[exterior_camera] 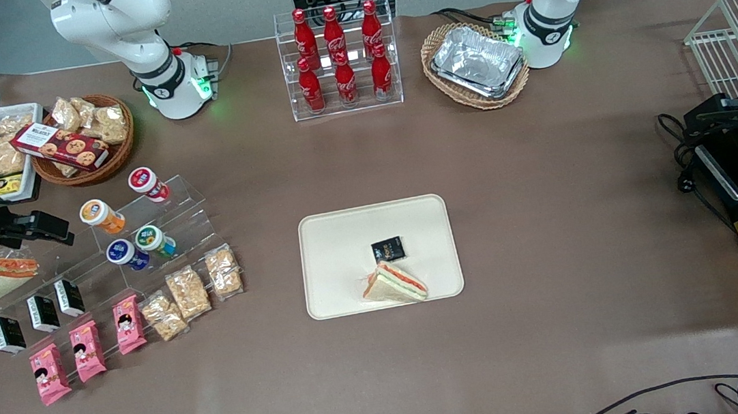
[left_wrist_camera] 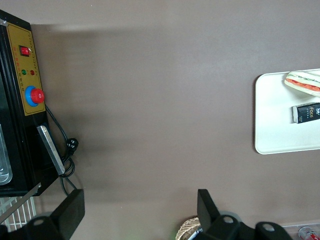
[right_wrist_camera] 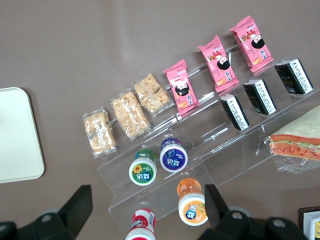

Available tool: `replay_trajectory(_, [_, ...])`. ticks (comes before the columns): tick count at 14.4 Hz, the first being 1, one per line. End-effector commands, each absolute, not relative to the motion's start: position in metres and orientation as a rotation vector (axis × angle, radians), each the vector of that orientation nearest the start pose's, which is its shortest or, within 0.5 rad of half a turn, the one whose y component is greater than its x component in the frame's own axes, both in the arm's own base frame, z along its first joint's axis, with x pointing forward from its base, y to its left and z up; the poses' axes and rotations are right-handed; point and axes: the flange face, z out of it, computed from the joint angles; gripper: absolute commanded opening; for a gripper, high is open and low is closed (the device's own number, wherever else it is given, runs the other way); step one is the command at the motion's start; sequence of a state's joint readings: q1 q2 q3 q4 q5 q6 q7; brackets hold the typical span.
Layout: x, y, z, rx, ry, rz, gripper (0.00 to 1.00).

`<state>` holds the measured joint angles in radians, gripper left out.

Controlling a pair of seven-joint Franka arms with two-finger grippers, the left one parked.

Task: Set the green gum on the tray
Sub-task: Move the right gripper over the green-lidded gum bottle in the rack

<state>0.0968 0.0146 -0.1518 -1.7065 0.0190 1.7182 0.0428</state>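
green gum [exterior_camera: 154, 240], a small cylindrical bottle with a green plastic body and a round white lid carrying a green label [right_wrist_camera: 143, 170], stands on the clear acrylic stepped display stand [exterior_camera: 199, 218], touching the blue-bodied gum bottle [exterior_camera: 126, 254] just beside it on the same step. two more gum bottles sit on the steps farther from the front camera than the green one: an orange-bodied one [exterior_camera: 102, 216] and a red-bodied one [exterior_camera: 148, 184]; that makes four bottles in all. nearer the camera than the green gum, the stand's low steps carry three clear crinkly packets of pale crumbly snack [exterior_camera: 190, 292], three glossy pink wrapped bars [exterior_camera: 88, 350] and three small black-and-white packets [exterior_camera: 43, 313].

large flat cream-coloured rectangular tray [exterior_camera: 331, 238], smooth with rounded corners and a low rim, lies well apart from the stand, toward the parked arm's end of the table. on it are one small black square packet [exterior_camera: 388, 249] and one triangular wrapped sandwich [exterior_camera: 394, 282].

right arm's black gripper [exterior_camera: 35, 228] hangs above the stand's end nearest the working arm, near the orange bottle, its two fingers [right_wrist_camera: 81, 205] spread apart and holding nothing.
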Motion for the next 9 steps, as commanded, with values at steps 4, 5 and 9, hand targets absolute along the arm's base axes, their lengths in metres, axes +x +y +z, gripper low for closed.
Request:
replay_trajectory(4, [0.564, -0.026, 0.573, -3.120, 0.127, -0.024, 1.00])
replay_trajectory(5, [0.563, -0.021, 0.572, -3.120, 0.115, -0.015, 1.00])
replay_trajectory(9, [0.539, 0.016, 0.555, -3.116, 0.017, 0.028, 1.00])
